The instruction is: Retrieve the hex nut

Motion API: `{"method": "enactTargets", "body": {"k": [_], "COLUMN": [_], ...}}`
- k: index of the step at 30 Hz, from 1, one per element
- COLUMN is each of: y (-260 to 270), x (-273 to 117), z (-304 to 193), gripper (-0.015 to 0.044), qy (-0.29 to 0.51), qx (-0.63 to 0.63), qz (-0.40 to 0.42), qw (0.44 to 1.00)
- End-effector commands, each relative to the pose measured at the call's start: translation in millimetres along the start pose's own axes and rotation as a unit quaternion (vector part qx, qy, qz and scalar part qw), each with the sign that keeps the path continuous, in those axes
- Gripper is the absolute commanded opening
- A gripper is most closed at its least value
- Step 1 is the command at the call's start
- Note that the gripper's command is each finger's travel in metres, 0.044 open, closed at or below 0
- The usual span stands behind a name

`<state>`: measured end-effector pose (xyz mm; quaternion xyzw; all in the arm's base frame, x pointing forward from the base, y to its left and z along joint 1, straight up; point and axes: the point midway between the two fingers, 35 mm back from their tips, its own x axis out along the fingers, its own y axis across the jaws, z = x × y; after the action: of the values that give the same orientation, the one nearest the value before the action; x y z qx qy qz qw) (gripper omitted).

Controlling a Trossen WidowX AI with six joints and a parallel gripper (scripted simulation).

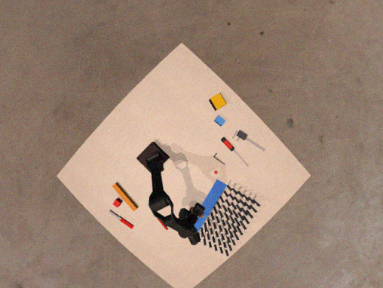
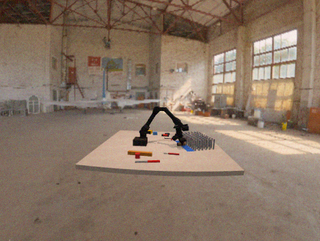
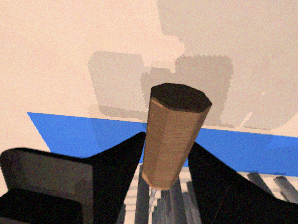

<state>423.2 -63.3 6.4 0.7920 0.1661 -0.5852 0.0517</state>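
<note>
At the near edge of a pale tabletop (image 1: 105,158) (image 2: 110,167), a red-handled tool (image 1: 127,223) (image 2: 154,161) lies beside a red cube (image 1: 117,202) (image 2: 137,156) and an orange bar (image 1: 125,197) (image 2: 140,153). A second red tool (image 1: 163,223) (image 2: 174,154) lies nearby, partly hidden from above by the arm. Beyond it, the gripper (image 1: 200,215) (image 2: 180,140) (image 3: 166,140) pinches a wooden handle (image 2: 181,144) (image 3: 175,135) between its jaws over the blue taped strip (image 1: 216,192) (image 2: 188,148) (image 3: 240,145), a thin shaft running from the handle toward the upright metal spacers (image 1: 227,253) (image 2: 214,144) (image 3: 142,200). The hex nut cannot be made out; its exact place cannot be told. The arm's base (image 1: 140,157) (image 2: 135,142) stands well apart from the spacers. Farther back lie a bent key (image 1: 219,160), a red-and-black screwdriver (image 1: 228,144) (image 2: 165,135) and a dark-headed tool (image 1: 242,135), with a blue block (image 1: 219,121) (image 2: 155,133) and a yellow block (image 1: 218,101) (image 2: 150,132) beyond. Tall windows (image 2: 274,57) light the brick hall behind.
</note>
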Motion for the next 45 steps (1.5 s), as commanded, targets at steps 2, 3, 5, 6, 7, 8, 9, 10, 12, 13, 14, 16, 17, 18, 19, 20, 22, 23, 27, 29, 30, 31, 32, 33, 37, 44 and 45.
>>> {"method": "enactTargets", "body": {"k": [2,3,5,6,7,8,9,10,12,13,14,16,17,18,19,20,22,23,27,29,30,31,32,33,37,44,45], "y": [1,1,2,2,2,2,2,2,2,2,2,1,1,1,1,1,0,0,-1,-1,-1,-2,-2,-2,-3,-4,-5], "x": [9,10,12,14,15,15,15,15,15,15,15,15,15,15,15,14,14,14,14,14,13,13,13,13,13,12,12], "z": [3,4,5,5,5,6,6,6,5,5,5,5,6,6,6,7,8,8,10,10,11,11,12,12,14,17,17], "gripper": [0.0,0.0,0.0,0.0,0.0,0.0,0.0,0.0,0.0,0.0,0.0,0.0,0.0,0.0,0.0,0.0,0.0,0.0,0.0,0.0,0.0,0.0,0.0,0.0,0.0,0.0,0.0], "qy": [-0.002,-0.002,-0.003,-0.003,-0.003,-0.003,-0.002,-0.002,-0.002,-0.002,-0.002,-0.002,-0.002,-0.002,-0.002,-0.002,-0.002,-0.002,-0.002,-0.003,-0.003,-0.003,-0.003,-0.003,-0.003,-0.003,-0.003], "qx": [0.002,0.002,0.002,0.002,0.002,0.002,0.002,0.002,0.002,0.002,0.002,0.002,0.002,0.002,0.002,0.002,0.002,0.002,0.002,0.002,0.002,0.002,0.002,0.002,0.002,0.002,0.002], "qz": [0.0,0.0,0.0,0.0,0.0,0.0,0.001,0.001,0.001,0.001,0.001,0.001,0.001,0.001,0.001,0.001,0.001,0.001,0.001,0.001,0.0,0.0,0.0,0.0,0.0,0.0,0.0], "qw": [1.0,1.0,1.0,1.0,1.0,1.0,1.0,1.0,1.0,1.0,1.0,1.0,1.0,1.0,1.0,1.0,1.0,1.0,1.0,1.0,1.0,1.0,1.0,1.0,1.0,1.0,1.0]}}
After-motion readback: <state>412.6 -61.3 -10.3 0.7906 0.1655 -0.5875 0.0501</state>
